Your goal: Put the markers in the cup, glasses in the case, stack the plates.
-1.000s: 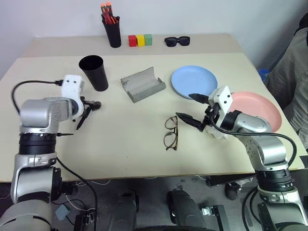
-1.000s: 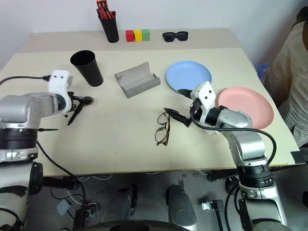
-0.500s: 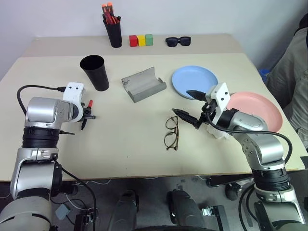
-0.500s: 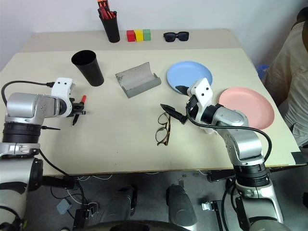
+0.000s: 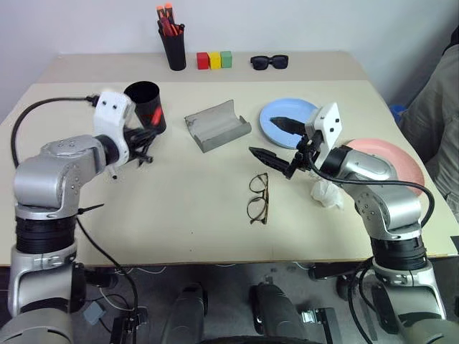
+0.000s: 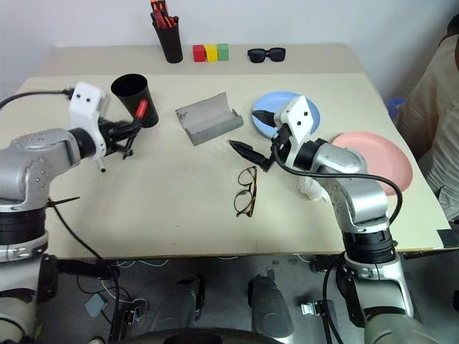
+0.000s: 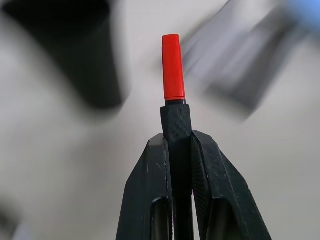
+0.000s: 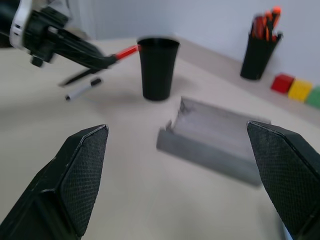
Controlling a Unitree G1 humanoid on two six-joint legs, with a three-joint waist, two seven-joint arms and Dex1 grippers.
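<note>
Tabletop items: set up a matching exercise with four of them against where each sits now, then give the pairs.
Things:
1. red-capped marker
2. eyeglasses
3. black-and-white marker
4. glasses case

Places:
A. lying on the table between both arms
B. clamped in the left gripper, cap near the black cup
C. open, between the cup and the light blue plate
D. lying on the table below the left gripper

Pairs: 1-B, 2-A, 3-D, 4-C

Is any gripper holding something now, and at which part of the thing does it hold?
The left gripper holds the red-capped marker by its black barrel, with the red cap sticking out past the fingertips. The right gripper is open and holds nothing.
</note>
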